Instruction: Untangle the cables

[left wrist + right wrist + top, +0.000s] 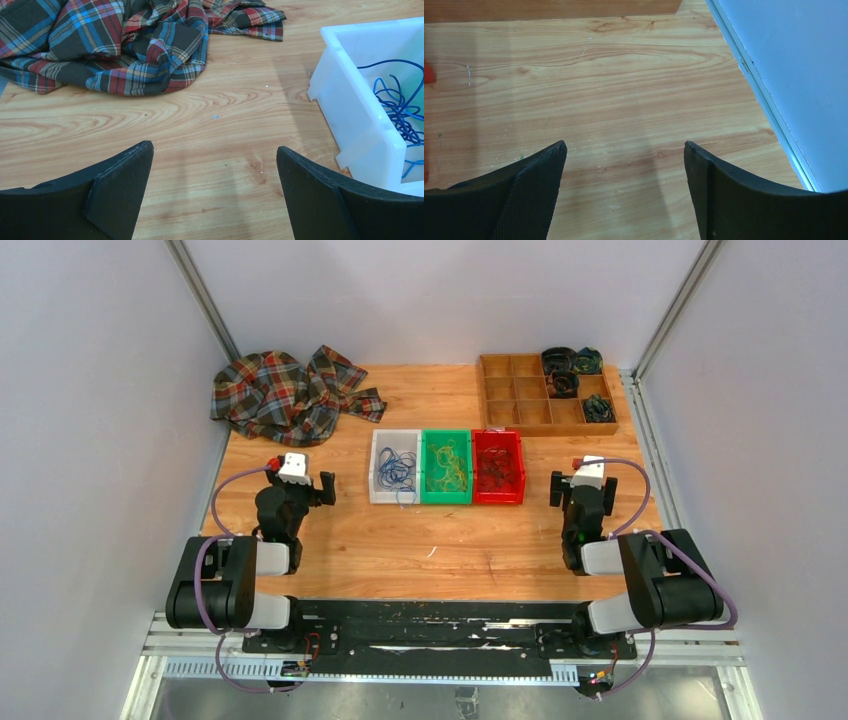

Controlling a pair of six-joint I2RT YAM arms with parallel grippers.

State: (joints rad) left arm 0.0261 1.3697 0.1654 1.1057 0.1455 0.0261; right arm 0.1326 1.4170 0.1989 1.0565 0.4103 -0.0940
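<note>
The cables lie sorted in three bins at the table's middle. Blue cables [396,470] are in the white bin [377,472], yellow cables [446,472] in the green bin [446,435], and dark cables [497,472] in the red bin [497,437]. My left gripper [297,483] is open and empty, left of the bins. In the left wrist view it [214,147] hovers over bare wood, with the white bin [350,100] and blue cables [400,107] at its right. My right gripper [585,485] is open and empty, right of the red bin; in the right wrist view it [624,145] is over bare wood.
A plaid cloth [290,395] lies crumpled at the back left and shows in the left wrist view [115,45]. A wooden compartment tray [530,405] with dark coiled bundles [565,370] stands at the back right. The enclosure wall and rail [764,100] run close to the right gripper.
</note>
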